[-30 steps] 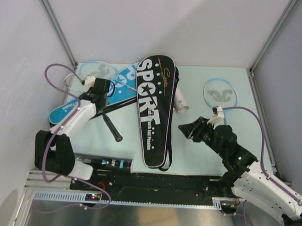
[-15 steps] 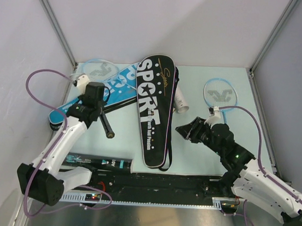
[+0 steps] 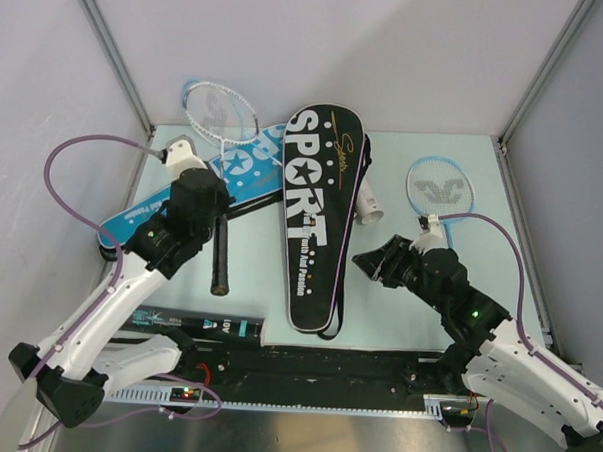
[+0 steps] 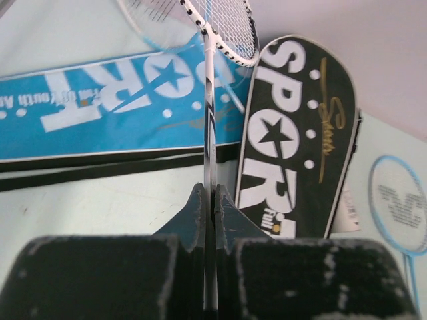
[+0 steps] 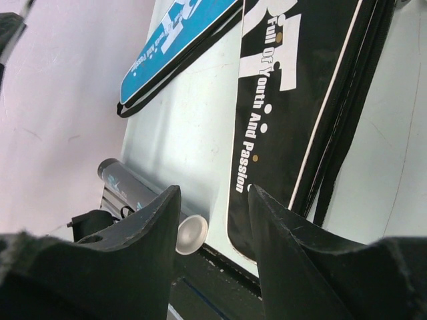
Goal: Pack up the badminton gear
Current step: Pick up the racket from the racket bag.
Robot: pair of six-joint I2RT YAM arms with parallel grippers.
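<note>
Passing straight between the left fingers [image 4: 191, 217], the racket shaft [image 4: 209, 127] is pinched.

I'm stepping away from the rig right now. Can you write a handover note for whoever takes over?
Left gripper: shut on the shaft of the thin white-framed racket, head tilted up toward the back-left corner.
Right gripper: open, hovering beside the black racket-shaped "SPORT" cover.
Blue "SPORT" cover lies left of the black one; light-blue-headed racket far right; white shuttle tube by the black cover; black shuttle tube at the near edge.
Done: nothing visibly packed.
Left: rackets into covers, tubes stowed.
</note>
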